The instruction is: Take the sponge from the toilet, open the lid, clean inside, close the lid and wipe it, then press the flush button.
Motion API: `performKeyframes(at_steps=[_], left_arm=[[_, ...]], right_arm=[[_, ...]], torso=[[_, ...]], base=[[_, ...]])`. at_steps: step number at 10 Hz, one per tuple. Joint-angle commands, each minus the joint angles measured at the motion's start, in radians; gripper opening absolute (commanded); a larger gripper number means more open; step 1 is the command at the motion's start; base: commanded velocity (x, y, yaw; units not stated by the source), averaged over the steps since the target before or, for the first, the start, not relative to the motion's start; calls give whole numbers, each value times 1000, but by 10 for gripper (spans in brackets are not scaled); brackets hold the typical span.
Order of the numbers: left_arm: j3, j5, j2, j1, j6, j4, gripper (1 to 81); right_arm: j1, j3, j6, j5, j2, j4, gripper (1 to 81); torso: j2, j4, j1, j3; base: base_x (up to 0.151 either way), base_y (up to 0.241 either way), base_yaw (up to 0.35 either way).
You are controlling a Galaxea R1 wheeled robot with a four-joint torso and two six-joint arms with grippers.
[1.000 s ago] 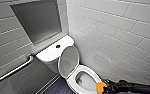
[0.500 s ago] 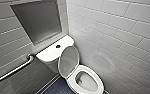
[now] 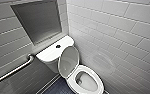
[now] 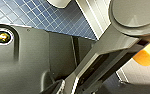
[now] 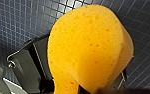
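Since the lid (image 3: 68, 61) already stands upright against the tank, the toilet (image 3: 53, 53) is open, with its bowl (image 3: 87, 81) bare beneath the seat (image 3: 72, 83). The sponge (image 5: 88, 47) is not on the toilet. It sits in the right claw (image 5: 81, 86), which is closed on it hard enough to bend the orange block into a bulging curve. Behind the sponge in the right wrist view lies the dark blue tiled floor (image 5: 16, 25), so I judge it is held over the floor and not over the bowl. How far off the bowl lies I cannot tell. The left wrist view catches a corner of the same sponge (image 4: 146, 56) past the robot's own arm. Whether the left claw is wide or narrow I cannot tell.

In the head view the bowl lies low and right of centre. Its long axis runs from the tank out toward the lower right, so the right arm, already loaded, is likely the nearer one for reaching in. The flush button (image 3: 58, 46) sits in the middle of the tank top, behind the raised lid. A grab rail (image 3: 13, 71) runs along the wall to the left.
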Motion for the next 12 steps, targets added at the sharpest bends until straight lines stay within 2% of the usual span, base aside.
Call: performKeyframes(at_steps=[1, 2, 3, 4, 5, 6, 7, 8, 11, 12], left_arm=[[15, 112, -35, -51, -1, -41, 811], [-2, 158, -32, -81, -11, -76, 811], [-10, 215, -32, -109, -18, -96, 811], [-5, 239, -36, -134, -20, -99, 811], [10, 244, -49, -161, -24, -99, 811], [35, 244, -70, -202, -38, -104, 811], [52, 247, -95, -259, -78, -105, 811], [49, 247, -110, -314, -144, -105, 811], [6, 238, -79, -463, -294, -104, 811], [-34, 239, -55, -508, -338, -105, 811]], right_arm=[[-220, -144, -75, 215, -25, 31, 10], [-301, -269, -160, 320, 27, 113, 10], [-354, -384, -327, 395, 93, 273, 10], [-383, -461, -487, 404, 143, 422, 10], [-403, -512, -715, 404, 187, 620, 10], [-421, -512, -861, 403, 195, 727, 10], [-432, -494, -903, 402, 195, 723, 10], [-435, -478, -917, 412, 193, 676, 10], [-458, -423, -922, 436, 201, 646, 10], [-478, -364, -923, 497, 183, 629, 10]], torso=[[0, 0, 0, 0], [0, 0, 0, 0], [0, 0, 0, 0], [0, 0, 0, 0], [0, 0, -1, 1], [0, 0, -1, 1], [0, 0, -1, 1], [0, 0, -1, 2], [0, 0, -2, 2], [0, 0, -2, 2]], base=[[0, 0, 0], [0, 0, 0], [0, 0, 0], [0, 0, 0], [0, 0, 0], [0, 0, 0], [0, 0, 0], [0, 0, 0], [0, 0, 0], [0, 0, 0]])
